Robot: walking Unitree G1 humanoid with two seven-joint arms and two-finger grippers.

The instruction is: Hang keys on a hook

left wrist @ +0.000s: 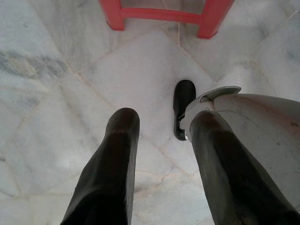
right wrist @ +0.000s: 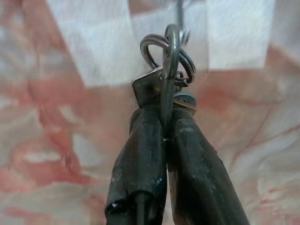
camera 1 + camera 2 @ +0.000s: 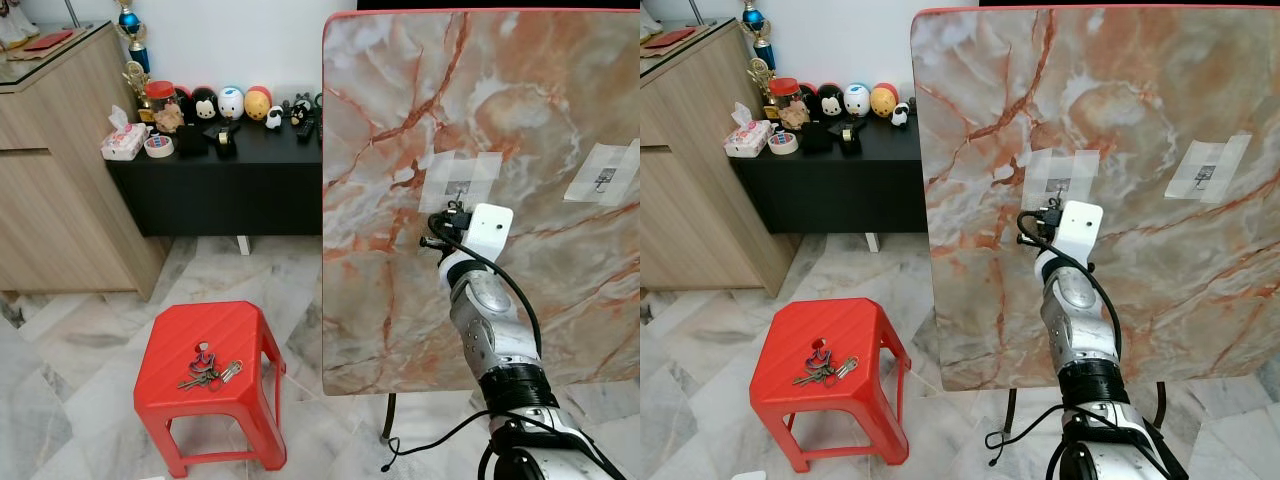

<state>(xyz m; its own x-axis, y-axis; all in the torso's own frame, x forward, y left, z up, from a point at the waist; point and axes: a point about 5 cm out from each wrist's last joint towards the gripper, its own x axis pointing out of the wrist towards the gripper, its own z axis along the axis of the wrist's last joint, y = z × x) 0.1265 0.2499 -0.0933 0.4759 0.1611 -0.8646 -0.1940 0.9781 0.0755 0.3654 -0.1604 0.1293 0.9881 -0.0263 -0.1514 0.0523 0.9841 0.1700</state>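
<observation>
An upright marble board point(image 3: 480, 130) carries two hooks under white tape, one near its middle point(image 3: 459, 182) and one to the right point(image 3: 604, 180). My right gripper point(image 3: 445, 222) is raised against the board just below the middle hook. It is shut on a key ring point(image 2: 171, 56), whose silver loops stick out past the fingertips close under the tape. A second bunch of keys point(image 3: 208, 370) with a red tag lies on a red plastic stool point(image 3: 180, 335). My left gripper point(image 1: 161, 126) hangs open over the marble floor.
A low black cabinet point(image 3: 215, 185) with toy figures, tape and a tissue box point(image 3: 123, 143) stands at the back wall. A wooden cabinet point(image 3: 55, 170) is at left. A black cable point(image 3: 430, 440) trails near the board's leg. My foot point(image 1: 183, 108) is beside the stool's legs.
</observation>
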